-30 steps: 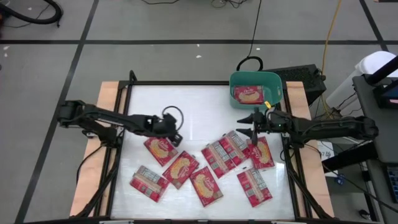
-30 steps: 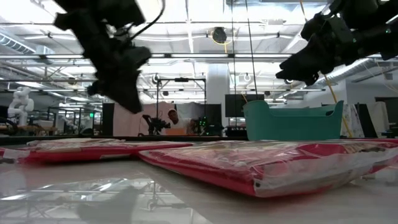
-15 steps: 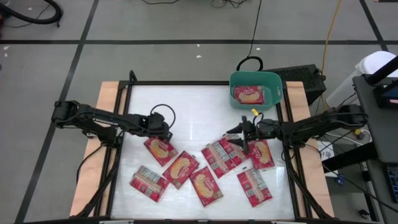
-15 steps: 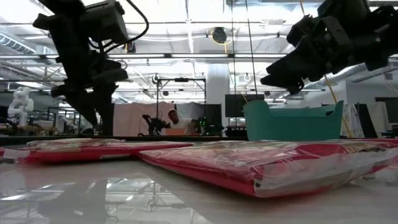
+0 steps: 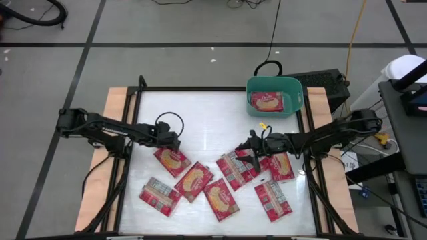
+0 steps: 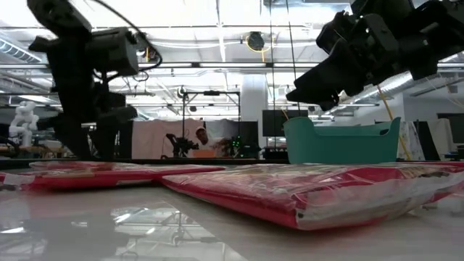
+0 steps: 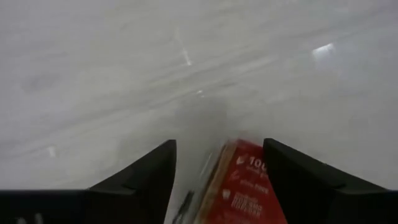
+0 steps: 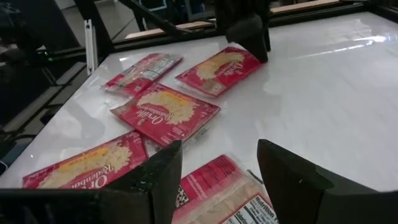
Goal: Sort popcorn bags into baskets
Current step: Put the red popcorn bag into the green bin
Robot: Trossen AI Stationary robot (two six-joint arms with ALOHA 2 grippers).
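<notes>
- Popcorn bags [image 5: 220,181]: eight red packets lie flat across the lower centre of the high view, two overlapping at centre-right; one more [image 5: 267,101] already lies inside the tub.
- Basket [image 5: 294,89]: a teal tub at upper right of the table, well apart from the scatter.
- Left gripper [image 5: 175,143]: at centre-left, jaws spread wide and empty, straddling the upper end of one bag [image 7: 245,186].
- Right gripper [image 5: 252,150]: right of centre, jaws wide and empty, hovering over the overlapped bags [image 8: 217,186].
- Step in hand, as judged: each arm lining up a pick. To do it well, lower until both fingers flank one packet's edge, close on that packet alone, and on the right avoid pinching the packet beneath.
</notes>
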